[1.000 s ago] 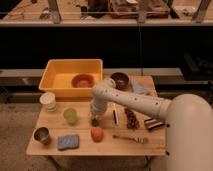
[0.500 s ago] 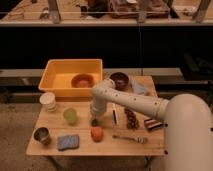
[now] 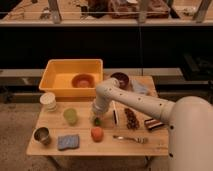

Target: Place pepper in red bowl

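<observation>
At the middle of the wooden table (image 3: 107, 148), you see the gripper (image 3: 97, 117) pointed down at the end of the white arm (image 3: 135, 102), which bends in from the robot's body at lower right. The pepper (image 3: 98, 121) shows only as a small dark green patch directly under the gripper's tip, on or just above the tabletop. You cannot tell how wide the gripper stands, nor whether it has hold of the pepper.

Behind the gripper, toward the far edge, a yellow tub (image 3: 52, 80) holds the red bowl (image 3: 83, 80), which sits in the tub's right half, well apart from the pepper. Just right of the tub stands a dark maroon bowl (image 3: 120, 79), partly hidden by the arm.

To the left of the gripper, note a pale green cup (image 3: 70, 116) and, farther left, a white cup (image 3: 48, 101). Near the front edge lie a metal cup (image 3: 41, 135), a blue sponge (image 3: 68, 142) and a round orange-red fruit (image 3: 97, 133), the last just in front of the pepper. Right of the fruit lies a metal utensil (image 3: 131, 138), with a dark clustered item (image 3: 131, 118) behind it.
</observation>
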Controlling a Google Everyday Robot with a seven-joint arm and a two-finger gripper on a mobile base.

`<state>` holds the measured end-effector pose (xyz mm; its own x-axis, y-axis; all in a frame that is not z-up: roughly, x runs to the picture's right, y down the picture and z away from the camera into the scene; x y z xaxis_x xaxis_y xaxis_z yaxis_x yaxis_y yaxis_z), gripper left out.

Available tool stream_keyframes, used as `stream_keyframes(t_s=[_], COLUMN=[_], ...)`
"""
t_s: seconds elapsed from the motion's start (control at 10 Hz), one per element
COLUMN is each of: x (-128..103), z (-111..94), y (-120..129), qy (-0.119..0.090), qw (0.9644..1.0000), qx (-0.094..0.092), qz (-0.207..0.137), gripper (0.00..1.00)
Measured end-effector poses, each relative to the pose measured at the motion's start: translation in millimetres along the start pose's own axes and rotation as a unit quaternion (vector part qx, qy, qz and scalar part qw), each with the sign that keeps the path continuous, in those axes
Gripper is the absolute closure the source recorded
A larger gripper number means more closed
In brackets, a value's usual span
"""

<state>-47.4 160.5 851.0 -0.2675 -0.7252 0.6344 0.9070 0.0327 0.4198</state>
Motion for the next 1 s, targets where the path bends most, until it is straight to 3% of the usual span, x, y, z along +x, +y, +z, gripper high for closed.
stream_keyframes(t_s=[0.3, 0.5, 0.6, 0.8, 1.0], x=[-4, 2, 12, 49, 93], z=[-67, -130, -155, -203, -225], y=[11, 19, 17, 2, -25], qy=[0.038, 0.074, 0.088, 0.113, 0.125], qw=[0.9986, 0.9953, 0.9933, 0.9859, 0.9795], qx=[0.033, 0.056, 0.071, 0.122, 0.157], qz=[0.018, 0.028, 0.026, 0.021, 0.016], gripper=[0.78, 0.78, 0.78, 0.78, 0.78])
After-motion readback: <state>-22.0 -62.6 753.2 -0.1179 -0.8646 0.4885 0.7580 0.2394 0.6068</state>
